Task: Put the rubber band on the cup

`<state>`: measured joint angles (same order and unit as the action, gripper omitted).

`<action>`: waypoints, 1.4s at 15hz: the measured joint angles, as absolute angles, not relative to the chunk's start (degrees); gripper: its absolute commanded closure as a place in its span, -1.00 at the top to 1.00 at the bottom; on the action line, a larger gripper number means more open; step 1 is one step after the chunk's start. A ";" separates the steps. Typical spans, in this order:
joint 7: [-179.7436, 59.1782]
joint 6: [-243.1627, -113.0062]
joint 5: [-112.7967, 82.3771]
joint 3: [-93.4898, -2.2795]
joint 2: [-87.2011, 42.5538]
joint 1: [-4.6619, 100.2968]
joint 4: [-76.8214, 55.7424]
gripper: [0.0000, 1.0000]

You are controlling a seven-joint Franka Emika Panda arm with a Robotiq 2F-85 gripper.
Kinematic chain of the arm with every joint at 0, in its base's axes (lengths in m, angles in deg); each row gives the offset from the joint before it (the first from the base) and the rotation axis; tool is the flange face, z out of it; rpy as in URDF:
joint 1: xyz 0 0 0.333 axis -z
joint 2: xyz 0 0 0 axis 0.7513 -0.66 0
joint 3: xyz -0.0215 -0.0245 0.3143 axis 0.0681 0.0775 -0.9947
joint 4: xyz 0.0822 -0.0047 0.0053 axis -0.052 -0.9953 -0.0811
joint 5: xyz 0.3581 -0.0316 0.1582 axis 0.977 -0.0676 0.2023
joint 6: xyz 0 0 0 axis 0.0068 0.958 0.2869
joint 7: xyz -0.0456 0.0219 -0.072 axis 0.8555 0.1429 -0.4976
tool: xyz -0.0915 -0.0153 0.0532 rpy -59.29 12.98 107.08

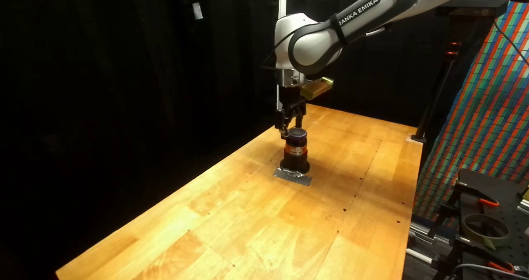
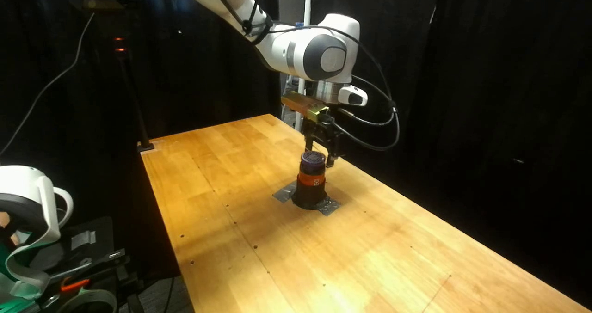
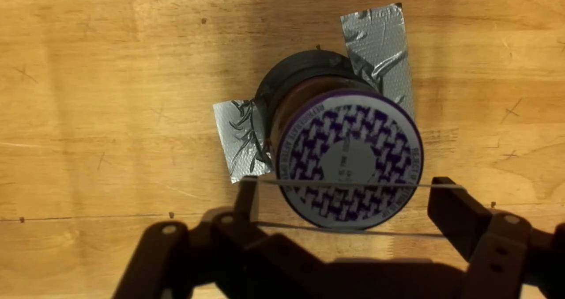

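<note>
Standing upright near the spread end effector (image 3: 348, 199), partly beneath its taut rubber band (image 3: 353, 184): the cup (image 3: 348, 155).

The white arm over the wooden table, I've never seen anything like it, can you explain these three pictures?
That's a robot arm, steered by a person, with a two-fingered gripper at its end. Two pictures look on from outside; the third looks down from the arm's wrist. On the wooden table stands a dark, upright cup with an orange stripe and a purple and white lid. Strips of silver tape lie at its black base. The open gripper holds a rubber band stretched between its fingers. It isn't around the cup yet.
</note>
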<state>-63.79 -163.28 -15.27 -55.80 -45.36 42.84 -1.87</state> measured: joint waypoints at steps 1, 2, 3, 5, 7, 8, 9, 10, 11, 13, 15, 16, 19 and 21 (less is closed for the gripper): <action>-63.79 -163.39 -15.27 -55.79 -45.53 42.84 -1.87 1.00; -63.79 -163.54 -15.27 -55.79 -45.66 42.84 -1.87 1.00; -63.79 -163.59 -15.27 -55.79 -45.76 42.84 -1.87 1.00; -63.79 -163.31 -15.11 -55.80 -45.79 42.84 -1.92 1.00; -63.78 -163.10 -15.02 -55.77 -45.66 42.84 -2.05 1.00; -63.78 -163.25 -15.02 -55.71 -45.52 42.85 -2.15 1.00; -63.79 -163.53 -15.02 -55.61 -45.42 42.86 -2.24 1.00; -63.80 -164.10 -15.02 -55.50 -45.36 42.86 -2.39 1.00; -63.81 -164.82 -15.02 -55.38 -45.35 42.86 -2.60 1.00; -63.86 -166.96 -15.02 -55.10 -45.35 42.86 -3.24 1.00; -63.89 -169.28 -15.02 -54.82 -45.35 42.86 -4.12 1.00; -63.89 -170.09 -15.02 -54.73 -45.33 42.86 -4.54 1.00; -63.86 -169.71 -14.91 -54.83 -44.70 42.85 -6.05 1.00; -63.84 -168.54 -14.50 -54.94 -43.43 42.85 -7.55 1.00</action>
